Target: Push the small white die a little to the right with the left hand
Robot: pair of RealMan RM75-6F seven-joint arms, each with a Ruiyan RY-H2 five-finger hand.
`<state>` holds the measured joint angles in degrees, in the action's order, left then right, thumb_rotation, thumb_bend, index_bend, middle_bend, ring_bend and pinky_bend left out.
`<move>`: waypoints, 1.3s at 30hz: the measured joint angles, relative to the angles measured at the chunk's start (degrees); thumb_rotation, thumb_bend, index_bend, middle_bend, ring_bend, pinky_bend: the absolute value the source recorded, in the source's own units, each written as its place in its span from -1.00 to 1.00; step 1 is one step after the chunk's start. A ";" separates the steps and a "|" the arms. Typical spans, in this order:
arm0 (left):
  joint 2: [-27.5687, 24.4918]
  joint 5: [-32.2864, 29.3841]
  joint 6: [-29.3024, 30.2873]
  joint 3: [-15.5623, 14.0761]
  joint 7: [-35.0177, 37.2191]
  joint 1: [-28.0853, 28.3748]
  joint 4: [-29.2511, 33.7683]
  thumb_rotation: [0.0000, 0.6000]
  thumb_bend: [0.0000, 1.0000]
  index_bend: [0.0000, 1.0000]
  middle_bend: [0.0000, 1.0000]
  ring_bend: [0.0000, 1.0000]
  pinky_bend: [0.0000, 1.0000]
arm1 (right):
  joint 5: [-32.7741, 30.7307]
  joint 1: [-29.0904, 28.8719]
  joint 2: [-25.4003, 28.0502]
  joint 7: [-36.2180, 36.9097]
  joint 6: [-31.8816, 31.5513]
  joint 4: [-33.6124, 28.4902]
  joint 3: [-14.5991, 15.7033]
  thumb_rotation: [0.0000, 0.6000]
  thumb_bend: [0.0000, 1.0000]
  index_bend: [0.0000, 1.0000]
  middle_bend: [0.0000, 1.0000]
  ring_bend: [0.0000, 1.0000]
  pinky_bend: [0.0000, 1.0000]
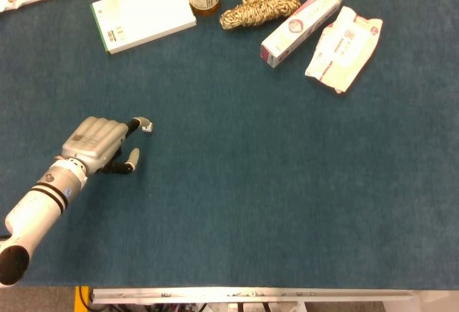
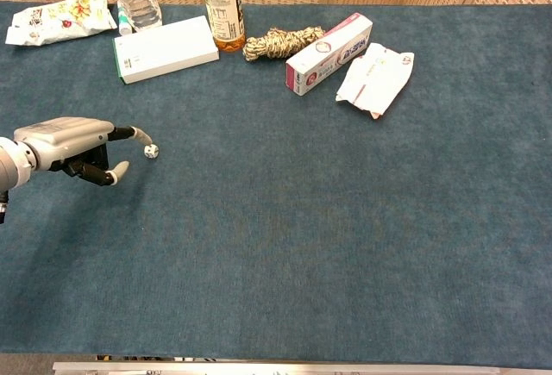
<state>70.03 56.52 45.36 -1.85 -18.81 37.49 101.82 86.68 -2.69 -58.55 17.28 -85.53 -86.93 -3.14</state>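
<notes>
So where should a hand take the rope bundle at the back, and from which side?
Around its middle, coming from above. The rope bundle lies flat as a long coil, with the bottle and the pink box close at its ends, so its long sides look freest.

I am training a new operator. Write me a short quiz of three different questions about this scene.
1. True or false: a fingertip of the left hand is against the small white die.
2. Which thing lies nearest the rope bundle? A) snack bag B) brown bottle C) white pouch
3. Fill in: the right hand is ____ in both views.

Key: 1 true; 2 B; 3 absent.
</notes>
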 measured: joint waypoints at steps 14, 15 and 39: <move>0.82 -4.26 1.37 -2.15 -3.78 0.65 -1.46 0.65 0.12 -0.73 1.00 1.00 1.00 | 0.16 0.07 -0.11 0.72 0.04 0.70 0.04 1.00 -0.41 -0.39 -0.36 -0.61 -0.66; 0.98 -4.49 1.33 -2.18 -3.85 0.74 -1.57 0.66 0.12 -0.73 1.00 1.00 1.00 | 0.13 0.10 -0.11 0.78 0.02 0.73 0.04 1.00 -0.41 -0.39 -0.36 -0.61 -0.66; 2.00 -2.87 1.80 -1.85 -3.63 2.54 1.62 0.68 0.12 -0.74 1.00 1.00 1.00 | -0.05 0.68 -0.44 2.24 -0.34 2.22 0.04 1.00 -0.42 -0.39 -0.36 -0.61 -0.66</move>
<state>72.03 53.65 47.16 -3.70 -22.44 40.03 103.44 86.63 -2.02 -58.99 19.52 -85.87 -84.71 -3.09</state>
